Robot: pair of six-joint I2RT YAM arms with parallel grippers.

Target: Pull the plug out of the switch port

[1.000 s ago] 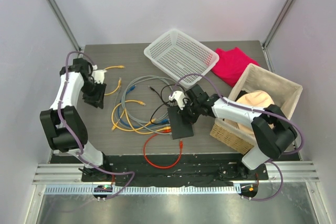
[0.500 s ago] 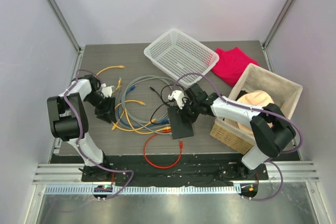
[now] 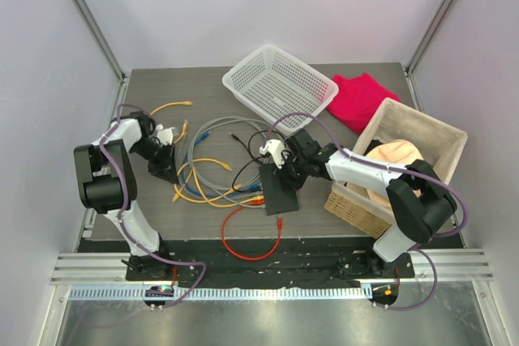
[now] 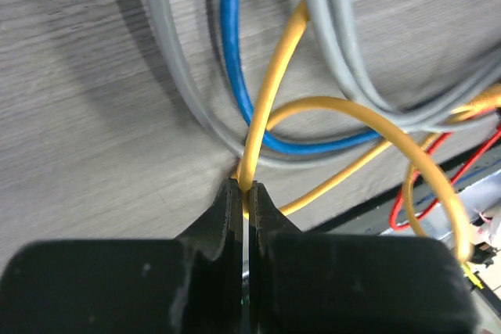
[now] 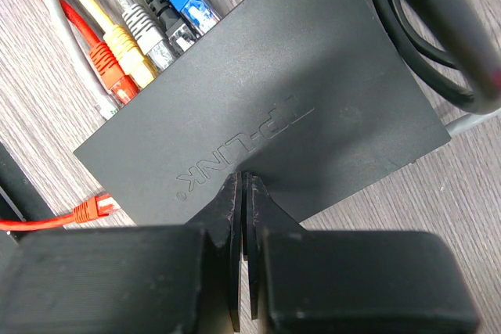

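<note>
Two hands are low over a grey wood-grain worktop [image 3: 203, 87]. Your left hand [image 4: 246, 193] is clamped on a yellow cable [image 4: 270, 84]. Its jaws are pressed together with the cable pinched at their tips, just above the worktop, among grey cables [image 4: 164, 60] and a blue cable [image 4: 235, 44].

Your right hand [image 5: 243, 184] has its jaws together with nothing between them. Their tips rest on the top face of the switch [image 5: 274, 99], just below the printed brand name.

The switch lies flat near the middle of the worktop, to the right of the cable tangle. Five plugs [image 5: 149, 37] sit side by side in the sockets along one long edge: orange-red, yellow, grey, black and blue. One loose red plug [image 5: 94, 209] lies on the worktop just beside a corner of the switch.
</note>
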